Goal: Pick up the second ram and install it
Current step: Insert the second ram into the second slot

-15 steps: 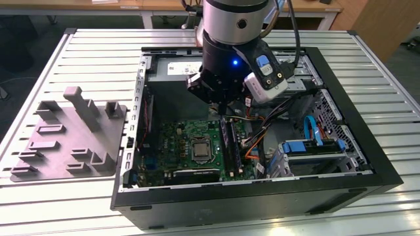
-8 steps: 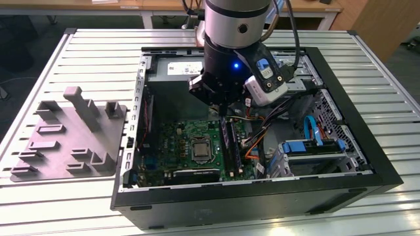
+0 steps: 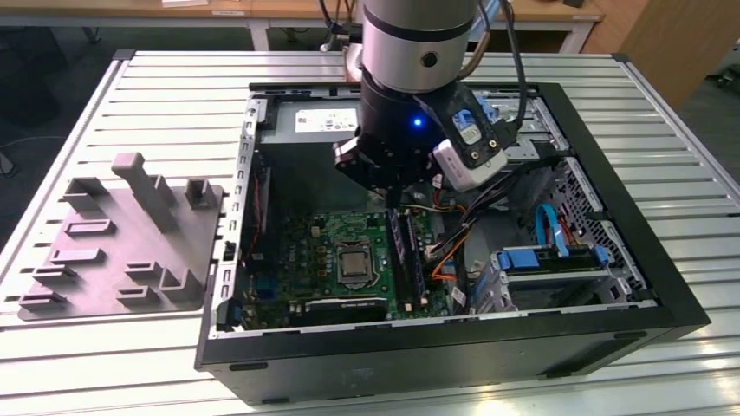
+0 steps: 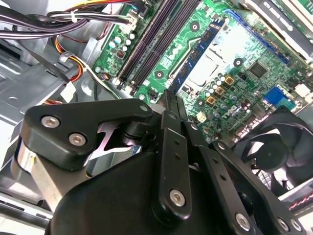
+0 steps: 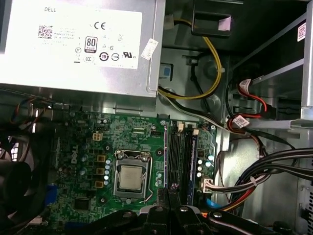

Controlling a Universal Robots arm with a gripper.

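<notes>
Exterior view, frame centre: black two-fingered gripper (image 3: 393, 198) hangs shut over green motherboard's long black slots (image 3: 405, 253), aligned for seating; grasp unclear.

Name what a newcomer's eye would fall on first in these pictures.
The robot arm hanging into the open computer case in the exterior view, its gripper, fingers shut, poised over the long black slots of the green motherboard. Then the grey power supply with its white label in the first wrist view, and the grey fixture plate at the exterior view's left.
</notes>
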